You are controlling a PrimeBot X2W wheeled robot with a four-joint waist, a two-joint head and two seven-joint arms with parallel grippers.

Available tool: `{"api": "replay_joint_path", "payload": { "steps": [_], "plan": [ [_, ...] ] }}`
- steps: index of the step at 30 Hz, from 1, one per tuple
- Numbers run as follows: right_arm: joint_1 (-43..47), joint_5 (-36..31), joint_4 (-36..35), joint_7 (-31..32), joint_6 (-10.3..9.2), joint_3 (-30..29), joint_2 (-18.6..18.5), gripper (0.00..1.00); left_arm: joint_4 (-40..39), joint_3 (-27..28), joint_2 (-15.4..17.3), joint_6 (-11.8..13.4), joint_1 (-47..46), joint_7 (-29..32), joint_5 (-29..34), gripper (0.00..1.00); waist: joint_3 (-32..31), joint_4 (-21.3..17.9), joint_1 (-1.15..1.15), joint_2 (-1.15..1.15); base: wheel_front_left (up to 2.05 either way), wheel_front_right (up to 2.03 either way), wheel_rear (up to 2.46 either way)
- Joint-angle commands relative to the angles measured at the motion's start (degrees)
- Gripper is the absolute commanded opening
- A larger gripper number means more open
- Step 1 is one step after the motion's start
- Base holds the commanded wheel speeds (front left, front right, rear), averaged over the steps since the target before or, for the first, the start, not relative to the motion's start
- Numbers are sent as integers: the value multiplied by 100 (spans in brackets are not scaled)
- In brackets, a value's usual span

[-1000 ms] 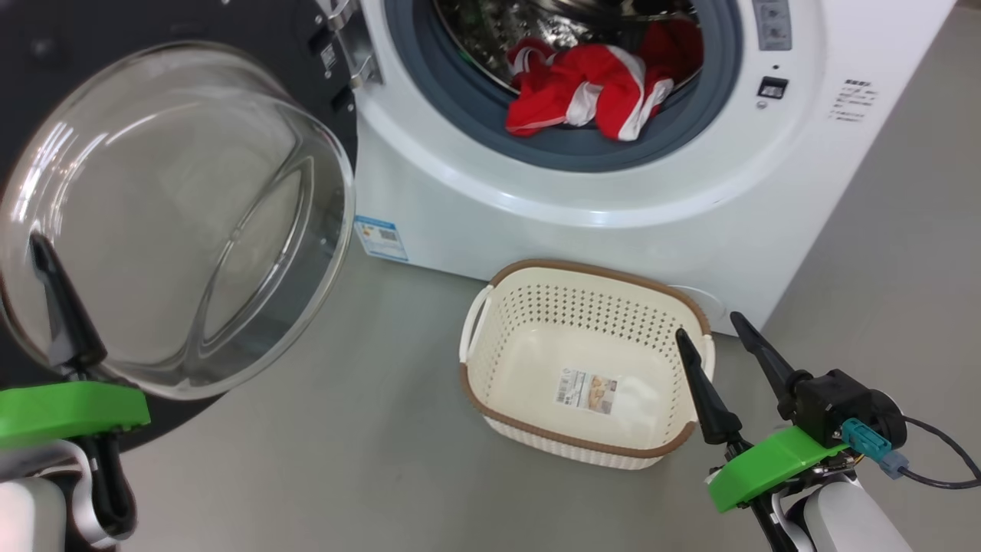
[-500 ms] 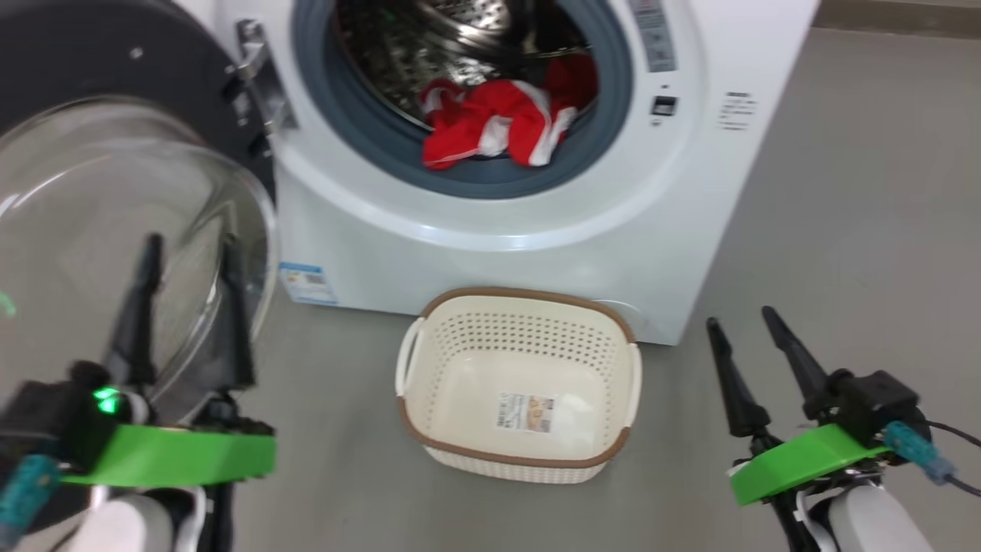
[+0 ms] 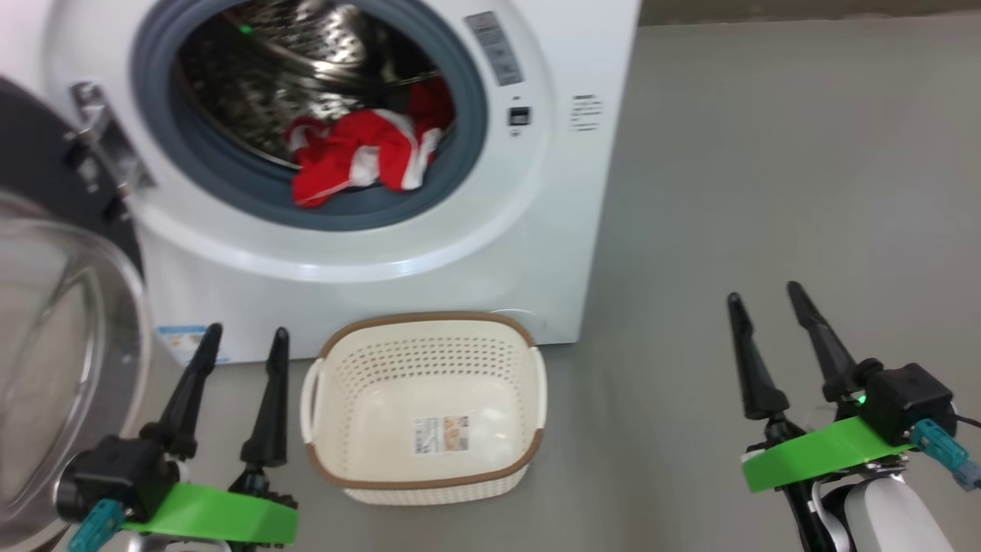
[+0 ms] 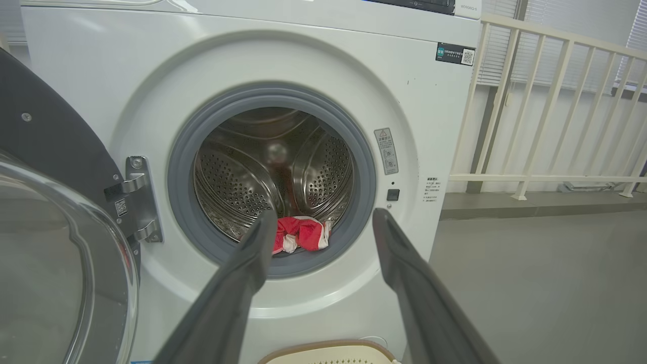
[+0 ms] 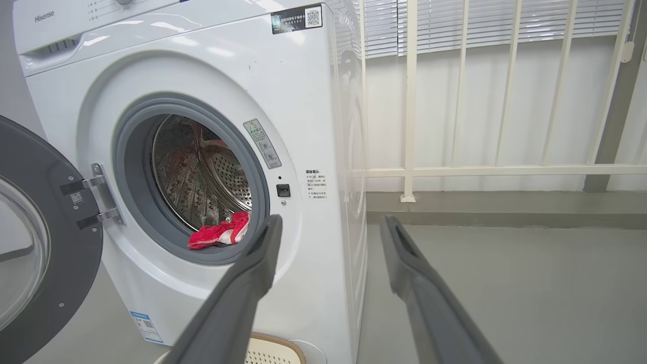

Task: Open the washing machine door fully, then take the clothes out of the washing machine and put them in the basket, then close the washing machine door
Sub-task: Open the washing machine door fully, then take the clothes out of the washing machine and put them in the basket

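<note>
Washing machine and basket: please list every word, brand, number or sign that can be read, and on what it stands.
"Hisense": top panel of the washing machine, upper left in the right wrist view.
Black QR sticker, top corner: print too small.
Grey warning sticker by the opening: triangle sign, words too small.
Printed lines on the front: too small.
Blue label, low on the front: blurred.
Label inside the basket: unreadable.

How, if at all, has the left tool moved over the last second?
Yes. The left tool has swung right, off the washing machine door glass, to just beside the basket.
</note>
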Motion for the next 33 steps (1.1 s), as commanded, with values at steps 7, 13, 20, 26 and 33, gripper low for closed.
{"api": "replay_joint_path", "payload": {
  "steps": [7,13,20,26,33],
  "plan": [
    [172,-118,-612,-37,28,373,11,100,-106,634,-74,-161,386,-68,259,100,-200,-854,0,0,0,0,0],
    [354,-263,-679,-37,28,313,11,100,-74,955,-295,-295,792,-69,440,100,-321,-1018,0,0,0,0,0],
    [582,-259,-710,-37,28,302,-26,100,67,1180,-489,-432,1052,-69,654,100,-462,-1071,0,0,0,0,0],
    [792,-235,-744,-37,28,278,-66,100,200,1353,-606,-479,1170,-69,778,100,-592,-1036,0,0,0,0,0],
    [876,-209,-750,-37,28,227,-71,100,232,1430,-670,-546,1214,-70,891,100,-635,-988,0,0,0,0,0]
  ]
}}
